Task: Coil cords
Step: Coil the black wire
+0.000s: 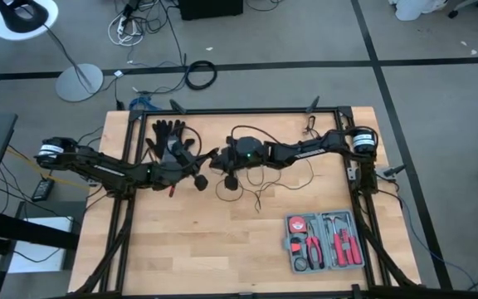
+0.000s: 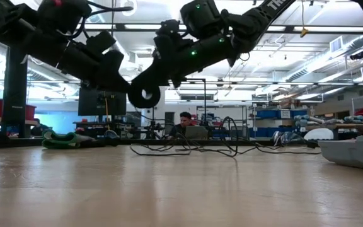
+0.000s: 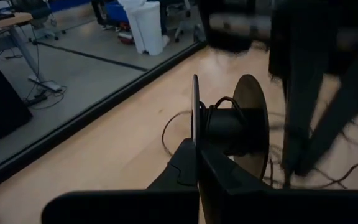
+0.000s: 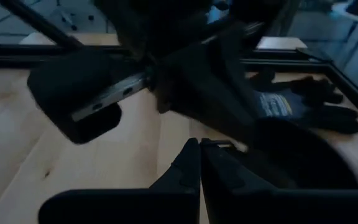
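A pale wooden surface (image 1: 222,249) in a black frame sits on a grey workshop floor. From above, my two arms meet at its middle: my left jaws (image 1: 199,180) and right jaws (image 1: 216,159) are close together, the thin black cord (image 1: 260,193) straggles loose beneath and beyond them, a black glove (image 1: 169,130) lies near the far edge, and a grey tool case (image 1: 325,241) sits near the front. At table height, the small round spool (image 2: 144,94) hangs well above the wood, with cord loops lying far back. My left wrist shows my jaws pinched on one flange of the spool, a few turns on its hub. My right wrist shows those jaws fully closed, apparently empty. To coil well, I judge I should hold the spool steady and feed cord on taut.
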